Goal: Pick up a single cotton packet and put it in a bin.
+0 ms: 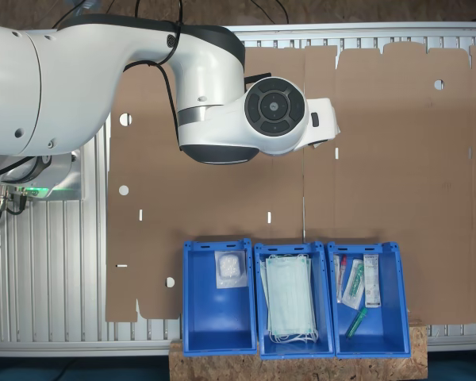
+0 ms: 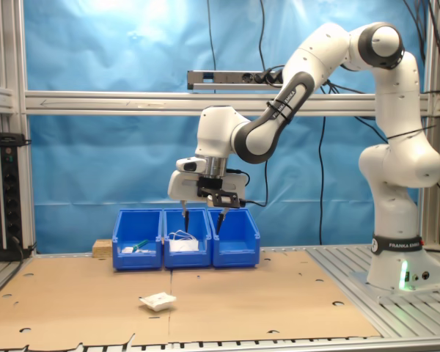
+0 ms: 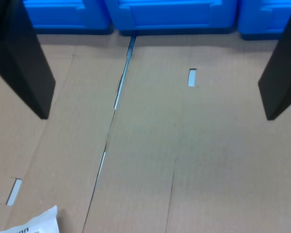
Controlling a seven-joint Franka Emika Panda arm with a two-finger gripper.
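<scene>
Gripper (image 2: pixel 202 213) open above cardboard, cotton packet (image 2: pixel 158 301) flat, long axis crosswise

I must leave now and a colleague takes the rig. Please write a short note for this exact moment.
Gripper: open, empty, raised above the cardboard sheet in front of the bins.
One cotton packet lies loose on the cardboard in the second exterior view, not yet grasped.
Another packet already lies in the bin at the first exterior view's left; middle bin holds face masks.
Left: descend, grasp the loose packet, drop it in a bin.

White arm (image 2: pixel 385 110) — black joints, cables
</scene>
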